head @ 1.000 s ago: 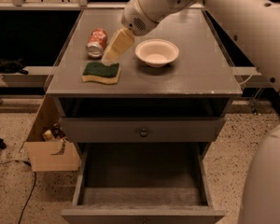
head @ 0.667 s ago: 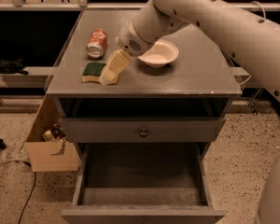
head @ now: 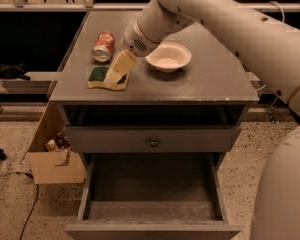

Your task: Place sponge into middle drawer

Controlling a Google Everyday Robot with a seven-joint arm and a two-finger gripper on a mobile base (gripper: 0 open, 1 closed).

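Note:
The sponge, dark green on top with a pale yellow edge, lies flat near the front left of the grey cabinet top. My gripper reaches down from the white arm and is open above the sponge's right half. The middle drawer is pulled out at the bottom of the view. Its bare grey floor holds nothing.
A red soda can lies on its side behind the sponge. A white bowl stands right of the gripper. A closed drawer front with a round knob sits above the open drawer. A cardboard box stands on the floor at the left.
The gripper has come down and toward the front, from above the can and sponge to above the sponge's right half. The sponge, can and bowl have not moved.

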